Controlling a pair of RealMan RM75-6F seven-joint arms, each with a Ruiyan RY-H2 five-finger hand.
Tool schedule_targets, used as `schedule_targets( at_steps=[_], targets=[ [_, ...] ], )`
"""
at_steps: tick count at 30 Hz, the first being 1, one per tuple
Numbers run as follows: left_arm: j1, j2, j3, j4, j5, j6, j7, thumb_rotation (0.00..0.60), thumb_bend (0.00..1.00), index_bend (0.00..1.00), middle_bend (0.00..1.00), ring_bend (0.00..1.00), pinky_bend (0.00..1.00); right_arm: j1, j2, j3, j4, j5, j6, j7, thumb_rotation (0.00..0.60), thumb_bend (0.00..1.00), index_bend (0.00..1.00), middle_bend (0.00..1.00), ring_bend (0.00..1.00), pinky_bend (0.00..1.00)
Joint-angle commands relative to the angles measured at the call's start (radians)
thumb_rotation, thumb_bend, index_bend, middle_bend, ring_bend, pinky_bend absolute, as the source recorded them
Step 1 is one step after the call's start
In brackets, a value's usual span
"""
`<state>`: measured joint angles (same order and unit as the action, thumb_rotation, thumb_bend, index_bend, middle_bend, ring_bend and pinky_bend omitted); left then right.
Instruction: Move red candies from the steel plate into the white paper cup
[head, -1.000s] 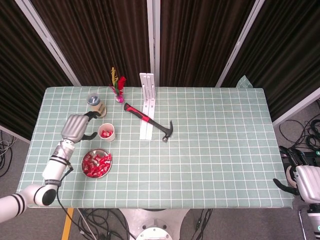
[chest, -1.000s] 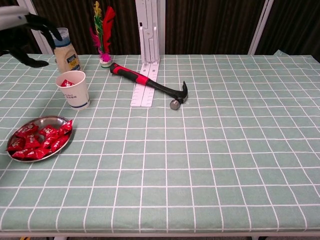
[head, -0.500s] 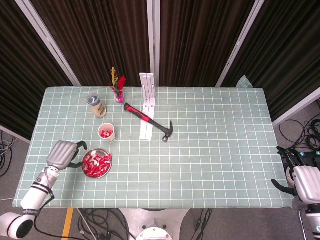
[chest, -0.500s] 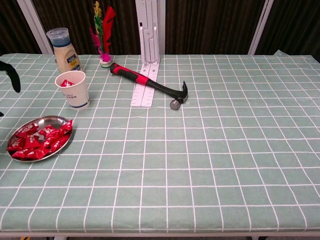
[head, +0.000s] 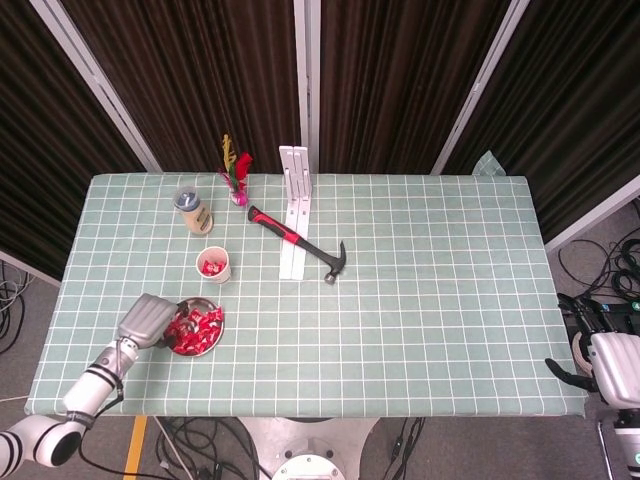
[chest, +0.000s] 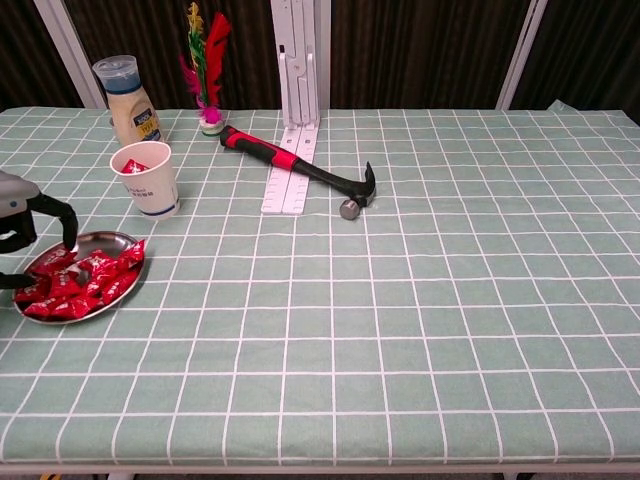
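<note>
A pile of red candies (head: 197, 328) (chest: 88, 278) lies in the steel plate (head: 203, 301) (chest: 106, 240) near the table's front left. The white paper cup (head: 214, 266) (chest: 148, 185) stands just behind the plate with a red candy (chest: 133, 166) inside. My left hand (head: 146, 320) (chest: 24, 222) hovers over the plate's left edge, its dark fingers (chest: 68, 230) spread and reaching down onto the pile; nothing is gripped. My right hand (head: 606, 362) hangs off the table's right edge, holding nothing, seen only in the head view.
A red-handled hammer (head: 300, 243) (chest: 300, 170) lies across a white rail (head: 295, 215) (chest: 290, 180) at mid-table. A dressing bottle (head: 192, 210) (chest: 128, 98) and a feather shuttlecock (head: 237, 175) (chest: 205, 60) stand behind the cup.
My left hand has swung from beside the cup back toward the table's front and now sits over the plate's left edge with fingers on the candies. The right hand stayed put.
</note>
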<state>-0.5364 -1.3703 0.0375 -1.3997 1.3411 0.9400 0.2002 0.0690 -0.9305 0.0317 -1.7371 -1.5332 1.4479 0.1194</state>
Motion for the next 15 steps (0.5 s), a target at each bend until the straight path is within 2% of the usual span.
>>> schedule_targets(
  at_steps=[1,15],
  targets=[
    [-0.006,-0.010,-0.003,0.014,0.001,-0.008,0.006,0.600,0.26,0.46,0.99,0.99,1.00,0.000,0.000,0.000,-0.001,0.001,0.000,-0.001,0.600,0.10,0.12,0.23,0.13,0.45],
    [-0.022,-0.051,-0.007,0.051,0.004,-0.042,0.010,0.600,0.26,0.47,0.99,0.99,1.00,0.000,0.002,0.001,-0.004,0.006,-0.003,-0.005,0.600,0.10,0.12,0.23,0.13,0.45]
  ],
)
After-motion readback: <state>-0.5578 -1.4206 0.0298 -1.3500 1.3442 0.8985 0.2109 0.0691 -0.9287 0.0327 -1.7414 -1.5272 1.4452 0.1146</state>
